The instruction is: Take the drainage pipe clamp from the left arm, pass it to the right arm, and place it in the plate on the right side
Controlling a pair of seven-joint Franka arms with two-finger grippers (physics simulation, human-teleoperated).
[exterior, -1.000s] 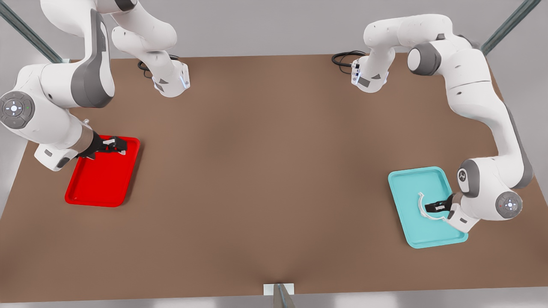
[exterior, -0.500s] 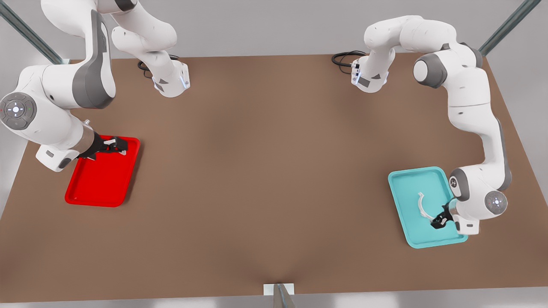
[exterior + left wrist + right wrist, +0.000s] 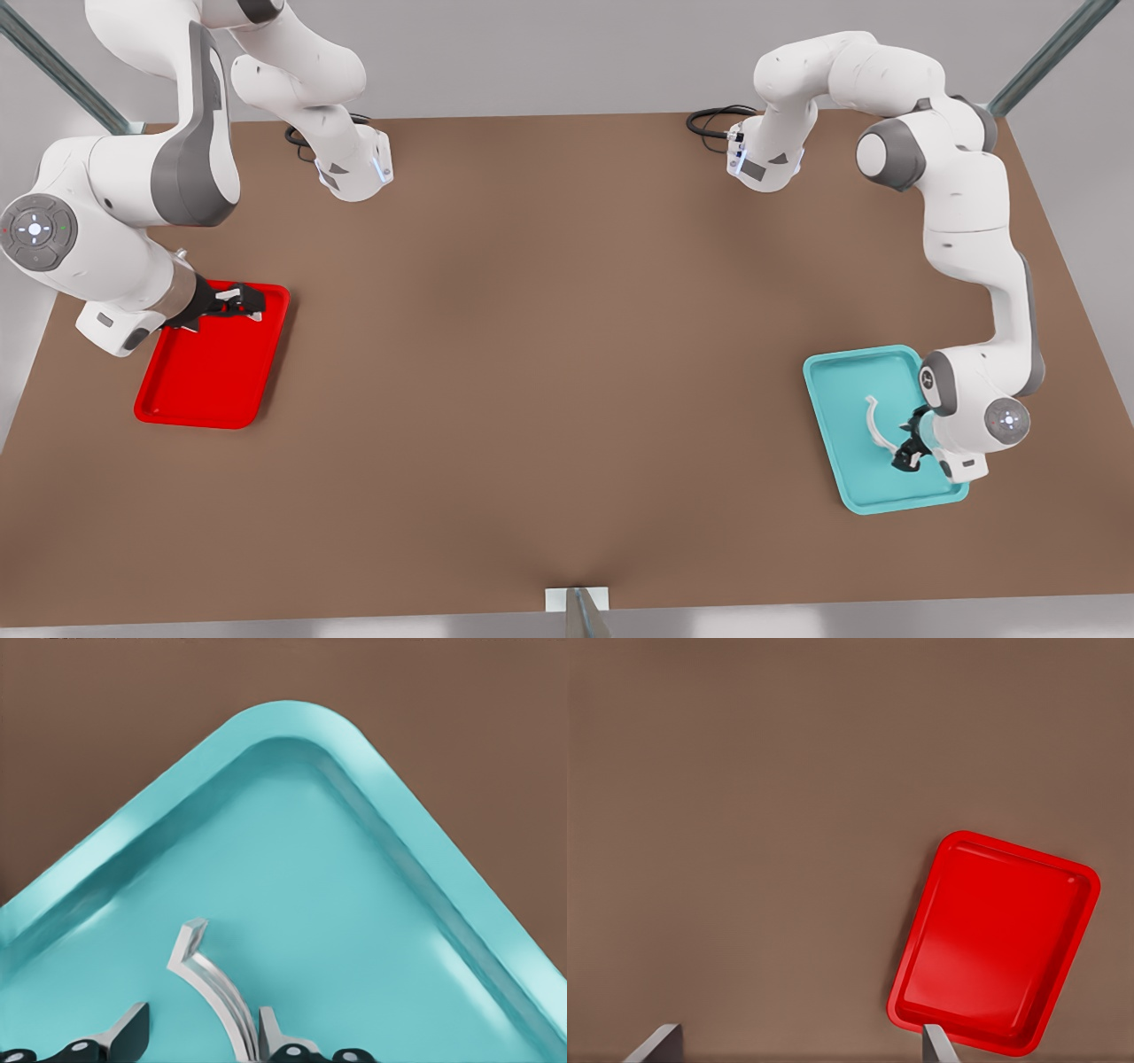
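Clamp first: we see the drainage pipe clamp (image 3: 875,423) lying inside the teal tray (image 3: 833,416), toward the tray's side nearest the arm on the front view's right, its curve bulging toward the front view's left. In the left wrist view the white strip (image 3: 213,983) rests on the tray floor (image 3: 354,904), one flared tab pointing up, the rest of its arc passing between the two fingertips. The left tool (image 3: 908,443) is down at the clamp with its jaws released, one finger (image 3: 273,1032) touching or just beside the strip and the other finger (image 3: 131,1029) apart from it. We find the right tool (image 3: 241,299) over the far end of the plate (image 3: 208,381), on the front view's left, well apart from the clamp. Its fingers (image 3: 937,1045) stand spread with nothing between them, looking out over the brown tabletop (image 3: 567,337) and the plate (image 3: 992,948).
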